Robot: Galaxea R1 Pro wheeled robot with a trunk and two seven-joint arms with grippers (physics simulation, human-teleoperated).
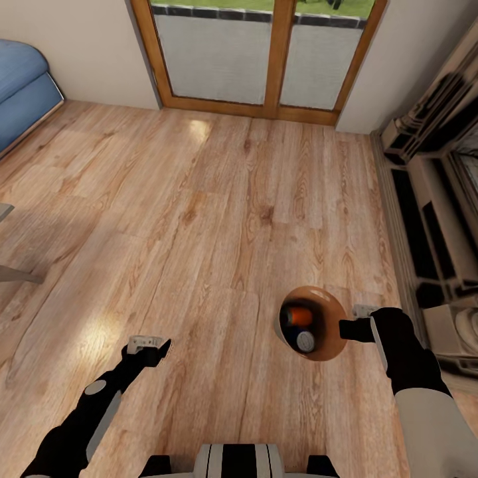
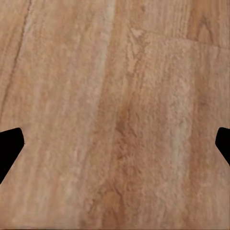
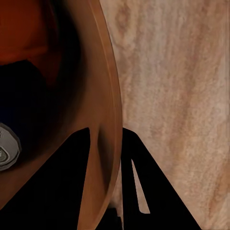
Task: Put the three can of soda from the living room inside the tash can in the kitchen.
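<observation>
Left gripper low over bare plank floor, fingers spread wide and empty, right gripper pinching the tash can by its rim, orange can and silver-topped can inside, wrist close-up showing wall between fingers, blue sofa and glass garden doors beyond.

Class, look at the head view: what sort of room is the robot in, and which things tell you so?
Probably a living room: light wood plank floor, a blue sofa at one side, and wood-framed glass garden doors ahead.
</observation>
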